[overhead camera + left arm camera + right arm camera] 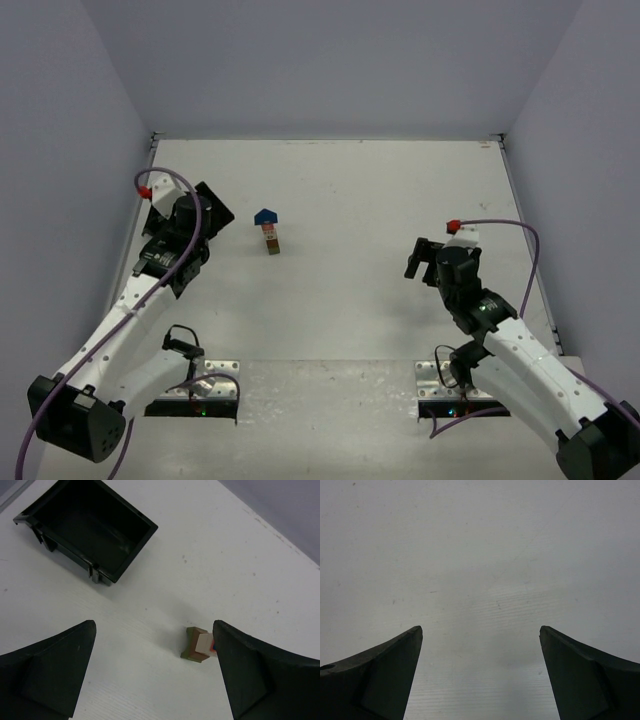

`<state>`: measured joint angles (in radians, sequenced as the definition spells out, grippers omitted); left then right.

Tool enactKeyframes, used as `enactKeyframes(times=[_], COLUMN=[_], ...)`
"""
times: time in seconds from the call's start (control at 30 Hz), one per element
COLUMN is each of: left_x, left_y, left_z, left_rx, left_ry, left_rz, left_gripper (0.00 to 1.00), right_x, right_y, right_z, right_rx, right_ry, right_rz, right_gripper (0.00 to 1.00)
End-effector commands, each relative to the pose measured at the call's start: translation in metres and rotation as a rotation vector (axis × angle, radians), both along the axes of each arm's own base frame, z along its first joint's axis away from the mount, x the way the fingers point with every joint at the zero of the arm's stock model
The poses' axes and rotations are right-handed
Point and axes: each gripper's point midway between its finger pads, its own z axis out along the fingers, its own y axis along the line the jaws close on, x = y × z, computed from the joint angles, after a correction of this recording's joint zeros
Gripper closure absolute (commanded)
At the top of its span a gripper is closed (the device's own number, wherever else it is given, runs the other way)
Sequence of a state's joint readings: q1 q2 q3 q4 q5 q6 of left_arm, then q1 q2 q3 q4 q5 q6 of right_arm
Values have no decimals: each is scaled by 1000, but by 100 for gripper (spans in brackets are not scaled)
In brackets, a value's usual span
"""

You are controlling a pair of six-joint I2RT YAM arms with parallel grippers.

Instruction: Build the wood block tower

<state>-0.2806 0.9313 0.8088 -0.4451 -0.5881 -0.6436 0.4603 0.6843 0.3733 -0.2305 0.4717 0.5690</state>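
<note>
1. Nearest the overhead lens, the left arm and the right arm are seen reaching up from the near edge of the white table.
2. The left gripper is held released, its two dark fingers spread wide with nothing between them but table surface.
3. The right gripper is likewise held released, its fingers parted over the table on the right side.
4. A black tray is seen in the left wrist view, up and to the left, well apart from the blocks.
5. The wood block tower is stood upright left of the table's middle, just to the right of the left gripper and well apart from the right gripper. In the left wrist view it is found low at the inner edge of the right-hand finger, which hides part of it; contact cannot be told.
6. The stack is topped by the blue wedge, under which the red cube, a tan cube and the olive-green oblong at the base are made out.
</note>
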Motion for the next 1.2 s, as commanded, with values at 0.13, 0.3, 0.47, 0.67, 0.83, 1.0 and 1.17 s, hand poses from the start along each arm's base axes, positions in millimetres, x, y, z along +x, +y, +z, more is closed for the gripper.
enactKeyframes(times=[0.13, 0.3, 0.47, 0.67, 0.83, 1.0, 1.17], left_x=[4, 5, 6, 6, 7, 7, 7], left_y=[7, 6, 6, 5, 6, 4, 5], left_z=[19, 15, 14, 13, 11, 11, 10], left_rx=[-51, -49, -47, -46, -36, -41, -40], left_ry=[-105, -93, -89, -84, -72, -73, -70], left_rz=[73, 74, 72, 65, 68, 61, 66], left_gripper=[0, 0, 0, 0, 0, 0, 0], right_x=[6, 11, 10, 8, 9, 6, 5], right_y=[-8, -6, -9, -10, -7, -12, -13], right_z=[11, 19, 18, 16, 18, 17, 15], right_rx=[23, 47, 43, 31, 44, 30, 35], right_ry=[-12, -37, -44, -52, -78, -76, -86], right_rz=[-95, -104, -119, -100, -84, -103, -101], right_gripper=[1, 1, 1, 1, 1, 1, 1])
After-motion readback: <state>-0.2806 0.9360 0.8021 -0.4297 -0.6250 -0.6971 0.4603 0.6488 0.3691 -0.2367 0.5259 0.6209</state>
